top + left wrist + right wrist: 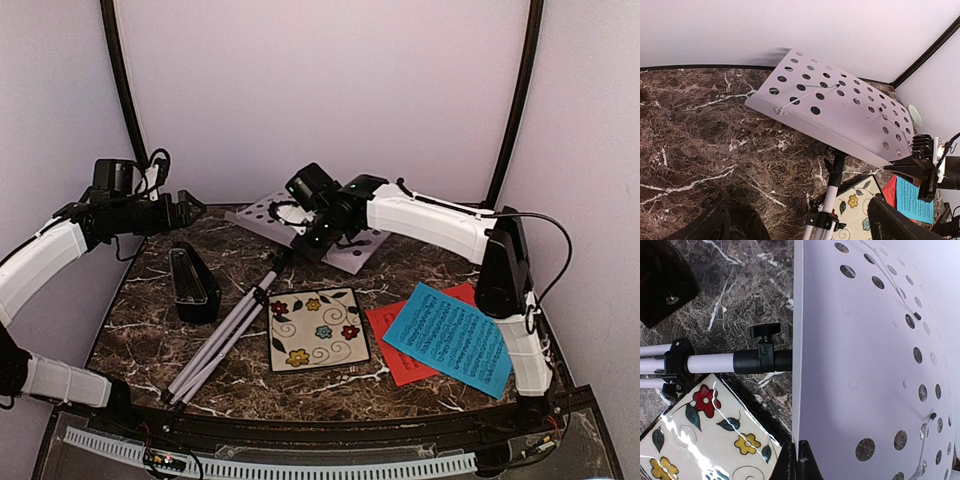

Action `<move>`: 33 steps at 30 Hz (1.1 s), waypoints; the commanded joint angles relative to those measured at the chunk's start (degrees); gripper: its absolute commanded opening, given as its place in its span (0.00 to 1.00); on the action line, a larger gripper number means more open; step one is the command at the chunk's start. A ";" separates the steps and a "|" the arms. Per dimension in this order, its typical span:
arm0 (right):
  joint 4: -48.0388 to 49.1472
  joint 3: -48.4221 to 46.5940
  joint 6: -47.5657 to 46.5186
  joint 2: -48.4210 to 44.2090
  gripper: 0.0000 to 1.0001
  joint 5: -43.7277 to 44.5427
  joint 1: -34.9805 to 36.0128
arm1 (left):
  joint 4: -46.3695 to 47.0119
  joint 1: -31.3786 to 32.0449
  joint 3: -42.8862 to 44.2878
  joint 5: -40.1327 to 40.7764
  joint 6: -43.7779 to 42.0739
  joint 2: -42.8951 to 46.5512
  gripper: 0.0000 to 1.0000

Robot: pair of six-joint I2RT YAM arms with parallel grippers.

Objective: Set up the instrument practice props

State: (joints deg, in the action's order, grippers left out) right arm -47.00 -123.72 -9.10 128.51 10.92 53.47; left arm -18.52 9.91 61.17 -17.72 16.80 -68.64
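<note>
The dark, white-veined marble worktop [430, 270] sits between plain pale walls [320, 90]. The white music stand [262, 215] lies tipped over on it, plate toward the back. The right fingers [807, 467] pinch the plate's edge. The left fingers [890, 222] hover spread wide, holding nothing.

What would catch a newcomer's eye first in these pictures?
The white perforated music stand lies lengthwise on the dark marble table, its tray toward the back wall, with the right gripper clamped on the tray's edge. After that, the bright blue sheet overlapping a red sheet at the front right, and the floral tile in the middle beside the stand's folded legs.
</note>
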 commanded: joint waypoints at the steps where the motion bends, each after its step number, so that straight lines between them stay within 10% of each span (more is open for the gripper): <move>1: 22.91 0.26 -5.99 -12.40 0.00 11.91 1.27 | 1.11 0.16 1.39 -2.25 -0.27 2.98 0.99; 33: 72.40 16.68 -36.49 -28.51 0.00 29.95 9.63 | 16.06 2.92 -14.60 -15.98 -4.25 16.77 0.84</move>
State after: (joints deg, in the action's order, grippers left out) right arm -7.27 -105.56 -41.85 108.92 33.50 63.48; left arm -5.15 12.12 49.45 -31.29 14.11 -53.58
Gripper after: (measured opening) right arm 0.009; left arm 0.870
